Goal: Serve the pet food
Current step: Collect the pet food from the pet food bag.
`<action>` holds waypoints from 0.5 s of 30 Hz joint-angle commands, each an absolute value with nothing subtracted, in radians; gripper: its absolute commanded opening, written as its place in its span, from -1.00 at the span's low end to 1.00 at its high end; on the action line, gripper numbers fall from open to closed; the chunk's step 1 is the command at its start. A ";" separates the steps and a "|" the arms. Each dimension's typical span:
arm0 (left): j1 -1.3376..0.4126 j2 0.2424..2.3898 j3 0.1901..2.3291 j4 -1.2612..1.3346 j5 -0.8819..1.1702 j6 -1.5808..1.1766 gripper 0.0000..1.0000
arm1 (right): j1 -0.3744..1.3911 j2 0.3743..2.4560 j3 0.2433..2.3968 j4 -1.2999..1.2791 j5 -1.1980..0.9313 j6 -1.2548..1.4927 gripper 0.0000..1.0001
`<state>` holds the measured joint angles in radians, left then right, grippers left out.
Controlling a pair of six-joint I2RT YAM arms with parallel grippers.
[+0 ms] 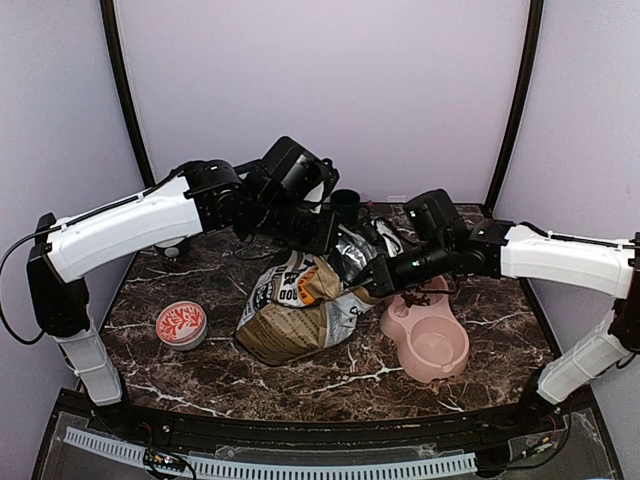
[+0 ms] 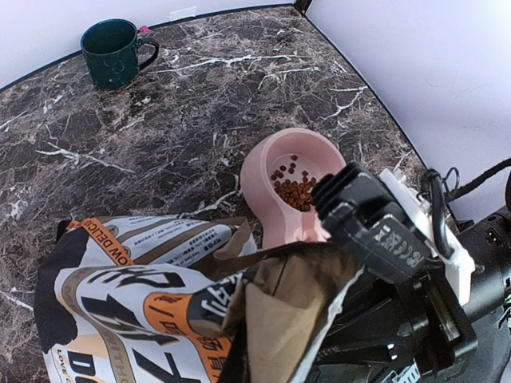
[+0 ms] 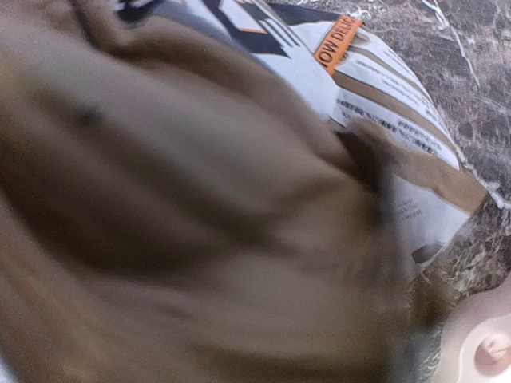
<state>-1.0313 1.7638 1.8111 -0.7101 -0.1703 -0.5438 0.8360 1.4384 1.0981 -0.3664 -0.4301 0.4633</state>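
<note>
The pet food [image 2: 294,190] is a small heap of reddish-brown kibble in one cup of the pink double bowl [image 2: 263,159]. The tan-and-white paper bag [image 1: 295,310] stands tilted at the table's middle, its open top leaning toward the pink bowl [image 1: 430,345]. My left gripper [image 1: 328,238] is shut on the bag's upper edge; its fingers are hidden in the left wrist view behind the bag [image 2: 160,295]. My right gripper [image 1: 372,283] is shut on the bag's mouth just beside the bowl. Its black housing [image 2: 383,239] shows against the torn paper. Blurred brown paper [image 3: 200,223] fills the right wrist view.
A small red-and-white tin [image 1: 181,323] sits on the marble table to the bag's left. A dark green mug [image 2: 116,52] stands at the back, and it shows behind my left arm as the mug [image 1: 345,205]. Purple walls close in on three sides.
</note>
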 commanded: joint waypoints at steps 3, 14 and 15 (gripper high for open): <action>-1.028 1.756 1.805 -0.726 -0.175 -0.557 -1.00 | 0.778 1.341 0.915 -0.190 -0.571 0.665 -1.00; -1.028 1.764 1.830 -0.741 -0.182 -0.557 -1.00 | 0.729 1.214 0.777 0.002 -0.654 0.813 -1.00; -1.028 1.765 1.832 -0.741 -0.182 -0.556 -1.00 | 0.725 1.205 0.769 0.014 -0.663 0.824 -1.00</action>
